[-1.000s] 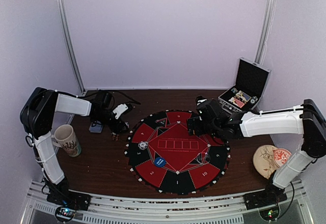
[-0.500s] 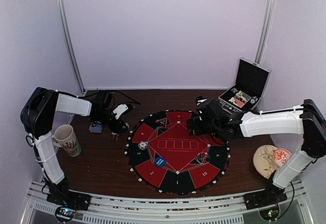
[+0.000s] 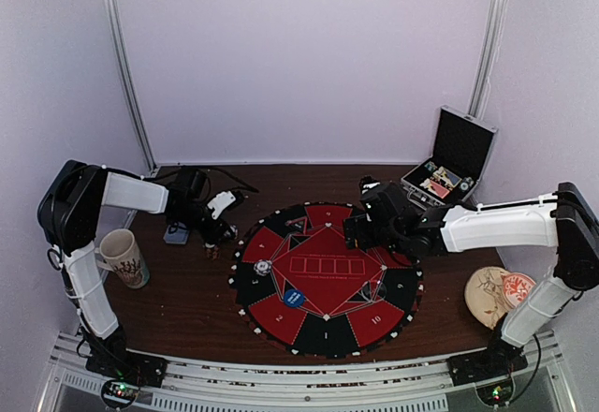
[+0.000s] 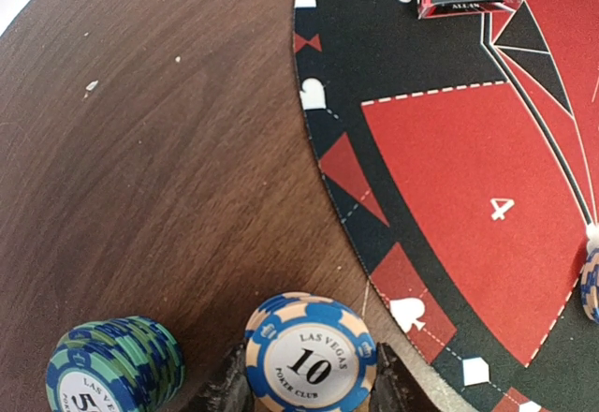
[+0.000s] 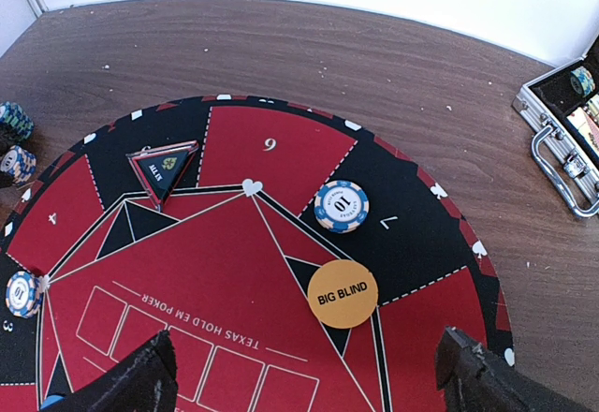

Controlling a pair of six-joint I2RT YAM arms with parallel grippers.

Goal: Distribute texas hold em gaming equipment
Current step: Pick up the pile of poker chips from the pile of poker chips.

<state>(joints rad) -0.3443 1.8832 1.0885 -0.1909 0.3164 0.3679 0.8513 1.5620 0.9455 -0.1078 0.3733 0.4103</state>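
My left gripper (image 4: 311,386) is shut on a small stack of blue-and-cream "10" chips (image 4: 309,351) standing on the wood just off the round red-and-black poker mat (image 4: 449,150). A teal-and-blue chip stack (image 4: 114,365) stands to its left. In the top view this gripper (image 3: 217,237) is at the mat's left rim. My right gripper (image 5: 309,379) hovers open over the mat (image 3: 326,267), above an orange BIG BLIND disc (image 5: 343,293). A small stack of blue "10" chips stands on sector 7, another (image 5: 22,292) near sector 3. A blue disc (image 3: 295,297) lies on the mat's near side.
A triangular ALL IN marker (image 5: 161,167) lies on the mat. The open silver-edged case (image 3: 449,164) stands at the back right, with more items inside. A patterned mug (image 3: 122,257) is at the left, a plate (image 3: 501,295) at the right, and a grey block (image 3: 175,234) behind the left gripper.
The left gripper has closed its fingers onto the blue chip stack. Neither arm has visibly shifted, and the right gripper stays open.
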